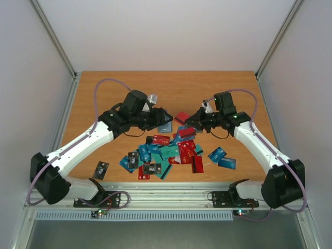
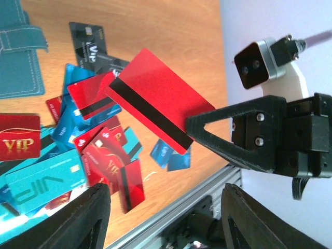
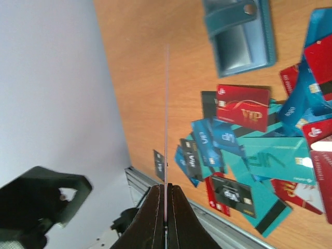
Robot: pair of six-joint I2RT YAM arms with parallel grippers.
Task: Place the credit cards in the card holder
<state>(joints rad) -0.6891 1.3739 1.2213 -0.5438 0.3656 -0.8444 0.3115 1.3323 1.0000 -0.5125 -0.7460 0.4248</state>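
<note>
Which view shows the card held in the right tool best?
Left wrist: the red card shows its broad striped face, pinched by the right tool. Right wrist sees it only edge-on, a thin line; top external shows a small red patch.

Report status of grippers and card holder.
Right gripper shut on flat red plastic card. Left gripper open, empty. Dull teal folding card holder on wooden table, nothing covering it.
</note>
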